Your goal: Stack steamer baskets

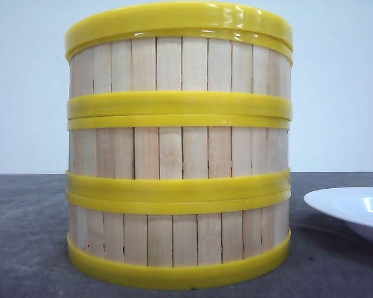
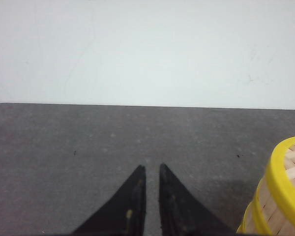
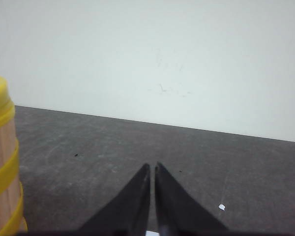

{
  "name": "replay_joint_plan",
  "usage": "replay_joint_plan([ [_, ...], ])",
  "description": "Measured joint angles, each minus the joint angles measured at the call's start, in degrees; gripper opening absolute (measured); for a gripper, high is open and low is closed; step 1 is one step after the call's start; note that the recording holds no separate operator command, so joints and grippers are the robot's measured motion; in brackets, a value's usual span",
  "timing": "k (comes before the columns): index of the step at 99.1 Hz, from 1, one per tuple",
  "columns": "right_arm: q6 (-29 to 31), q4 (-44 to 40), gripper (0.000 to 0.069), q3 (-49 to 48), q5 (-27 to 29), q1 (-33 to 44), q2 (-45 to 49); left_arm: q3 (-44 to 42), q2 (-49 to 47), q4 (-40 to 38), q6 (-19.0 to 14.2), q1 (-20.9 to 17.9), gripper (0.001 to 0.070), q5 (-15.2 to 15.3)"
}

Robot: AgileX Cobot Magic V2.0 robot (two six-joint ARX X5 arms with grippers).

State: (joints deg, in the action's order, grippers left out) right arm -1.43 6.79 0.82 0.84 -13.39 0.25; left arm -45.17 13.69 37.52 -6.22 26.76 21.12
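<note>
Where baskets [image 1: 179, 149] stand stacked, plate [image 1: 354, 211] sits beside.

Plate [image 1: 354, 214]: you see it cut by the front view's right edge | steamer baskets [image 1: 179, 146]: stack hides counter [image 1: 25, 236] behind; wrist views show only slivers | both arms: not visible to you in front view

Yellow-ringed pale-slatted steamer baskets [image 1: 179, 146], white plate [image 1: 354, 211]
</note>
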Motion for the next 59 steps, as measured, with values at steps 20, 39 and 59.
replay_joint_plan([
  [20, 0.00, 0.00, 0.0014, 0.00, 0.00, 0.00, 0.00, 0.00, 0.00, 0.00, 0.92, 0.00, 0.0025, 0.22],
  [39, 0.00, 0.00, 0.0014, 0.00, 0.00, 0.00, 0.00, 1.86, -0.66, -2.67, 1.55, -1.68, 0.0025, 1.05],
  [59, 0.00, 0.02, 0.0014, 0.00, 0.00, 0.00, 0.00, 19.41, -11.04, -18.29, 3.69, -10.01, 0.0025, -8.22],
])
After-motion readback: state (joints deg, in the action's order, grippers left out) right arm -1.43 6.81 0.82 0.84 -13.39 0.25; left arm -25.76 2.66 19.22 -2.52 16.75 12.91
